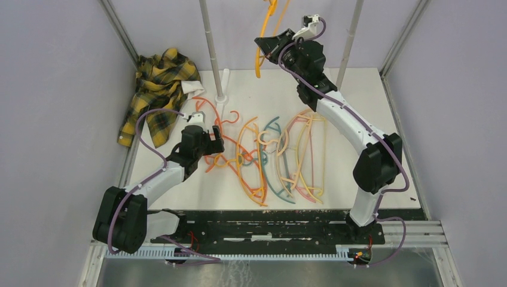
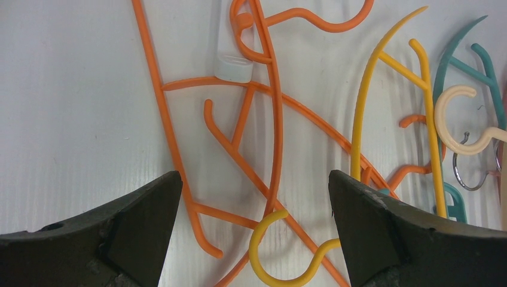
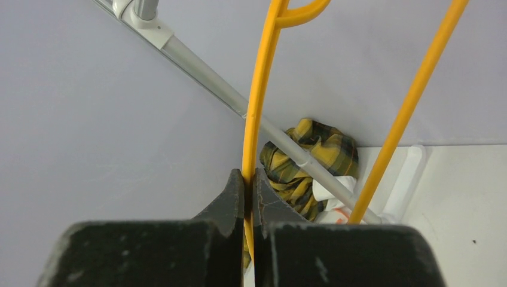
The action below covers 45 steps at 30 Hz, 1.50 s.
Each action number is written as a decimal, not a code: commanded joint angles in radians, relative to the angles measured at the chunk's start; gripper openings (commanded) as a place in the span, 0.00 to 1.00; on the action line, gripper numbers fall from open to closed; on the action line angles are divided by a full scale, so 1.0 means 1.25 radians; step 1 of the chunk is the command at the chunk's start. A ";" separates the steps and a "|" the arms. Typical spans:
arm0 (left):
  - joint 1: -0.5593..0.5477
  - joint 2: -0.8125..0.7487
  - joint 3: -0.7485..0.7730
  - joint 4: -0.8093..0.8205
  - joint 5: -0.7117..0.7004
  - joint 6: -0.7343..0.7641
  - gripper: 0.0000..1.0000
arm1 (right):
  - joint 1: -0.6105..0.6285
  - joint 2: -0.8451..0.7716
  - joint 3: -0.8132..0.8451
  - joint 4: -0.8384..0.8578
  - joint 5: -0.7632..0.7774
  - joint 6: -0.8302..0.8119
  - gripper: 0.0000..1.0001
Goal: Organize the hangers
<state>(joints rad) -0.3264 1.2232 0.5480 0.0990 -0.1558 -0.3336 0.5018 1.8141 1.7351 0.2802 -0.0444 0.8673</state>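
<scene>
Pinching the yellow-orange hanger point(image 3: 418, 91) tight in the right gripper point(image 3: 246, 179) high at the back, hovering the left gripper point(image 2: 254, 176), jaws wide apart, straight over the orange hangers point(image 2: 161, 86) lying lengthwise between them on the table point(image 2: 72, 89).

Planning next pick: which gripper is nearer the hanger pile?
Left. The left gripper is open over the pile; the right gripper is raised at the back, shut on a yellow hanger.

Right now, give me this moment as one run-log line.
left gripper: open, over orange hanger | right gripper: shut on yellow hanger, aloft | pile: on table
</scene>
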 commanded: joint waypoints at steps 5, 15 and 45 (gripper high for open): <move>0.000 -0.003 0.007 0.015 -0.009 -0.010 1.00 | -0.010 0.006 0.064 0.067 0.007 0.069 0.01; 0.000 0.026 0.008 0.024 -0.012 -0.003 1.00 | -0.013 -0.055 0.021 0.049 0.009 0.055 0.01; 0.001 0.026 0.006 0.022 -0.020 -0.002 1.00 | -0.062 -0.247 -0.218 -0.106 0.018 0.000 0.99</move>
<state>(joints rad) -0.3267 1.2537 0.5480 0.0990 -0.1585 -0.3336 0.4232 1.6924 1.5532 0.1333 -0.0593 1.0031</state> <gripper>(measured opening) 0.997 0.955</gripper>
